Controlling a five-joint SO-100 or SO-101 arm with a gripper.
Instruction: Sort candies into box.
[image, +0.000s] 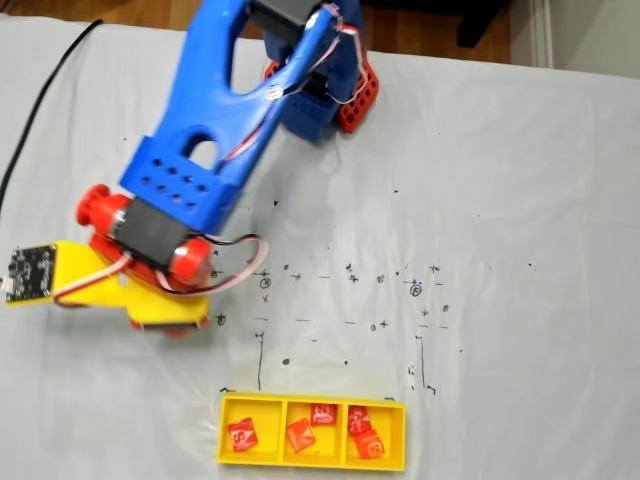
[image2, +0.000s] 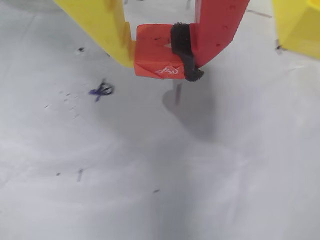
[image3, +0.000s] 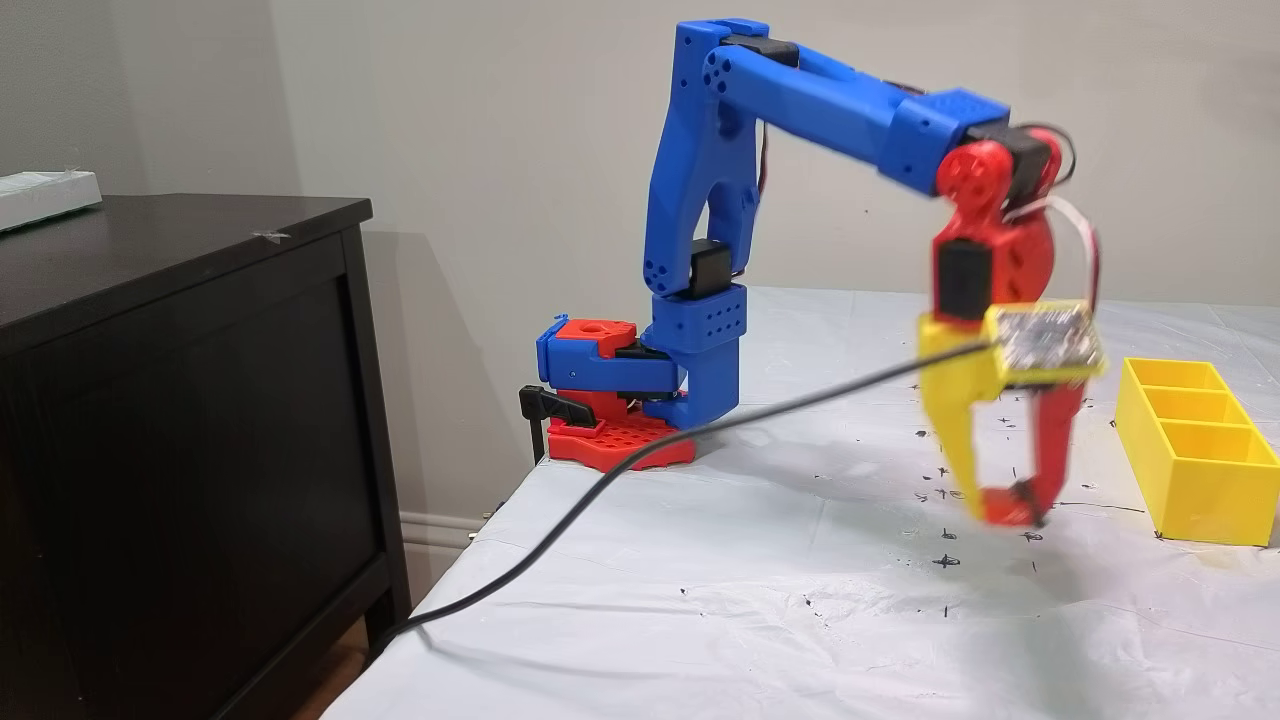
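Observation:
My gripper (image2: 161, 62) is shut on a red candy (image2: 152, 55) with white marks, pinched between the yellow finger (image2: 107, 30) and the red finger (image2: 215, 30). It hangs a little above the white sheet, with its shadow below it. In a fixed view the gripper (image3: 1005, 505) points down, left of the yellow box (image3: 1195, 450). From above, the box (image: 312, 464) has one candy (image: 242, 434) in its left compartment. Two candies (image: 300, 435) lie in the middle one and two more (image: 367, 446) in the right one. The wrist (image: 160, 300) stands up-left of the box.
A black cable (image3: 600, 490) crosses the sheet from the wrist board to the near left table edge. The arm's base (image3: 610, 420) stands at the far side. A dark cabinet (image3: 180, 400) is beside the table. Pen marks dot the sheet (image: 350, 290).

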